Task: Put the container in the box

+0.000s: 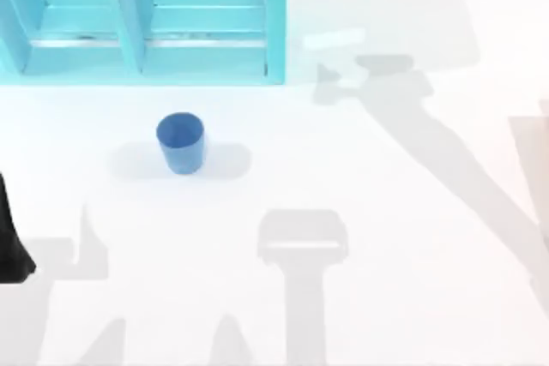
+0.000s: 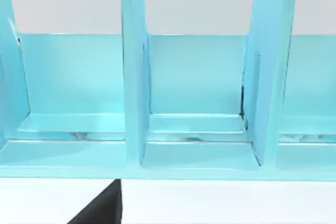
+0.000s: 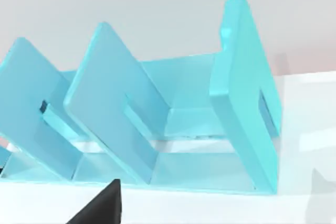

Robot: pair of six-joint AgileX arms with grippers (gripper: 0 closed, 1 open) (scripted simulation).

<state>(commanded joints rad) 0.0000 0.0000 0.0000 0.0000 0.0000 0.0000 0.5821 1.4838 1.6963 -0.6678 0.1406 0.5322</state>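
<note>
From above, the small blue cup (image 1: 180, 142) stands upright on the white table (image 1: 386, 195), open mouth up, left of the middle. It is on its own, touched by nothing, and casts a soft shadow to either side. Behind it, along the far edge at the left, stands the turquoise box (image 1: 141, 23), a structure of open-fronted compartments split by upright dividers; the cup sits well in front of it, in front of the right-hand compartment in view and outside all of them. A dark part of the left arm (image 1: 12, 237) pokes in at the left edge of the table, near the front, well apart from the cup. Grey shadows of the arms lie across the table towards the front and the right.

From the left wrist, the box (image 2: 194, 103) is seen head-on: compartments side by side, pale floors, tall dividers. A black finger (image 2: 102, 208) of the left gripper juts in front of the box; I cannot tell whether that gripper is open or closed.

From the right wrist, the same box (image 3: 173, 124) appears at a slant, its dividers leaning across the view. A black finger (image 3: 102, 205) of the right gripper shows against the white table; its state I cannot tell either.
</note>
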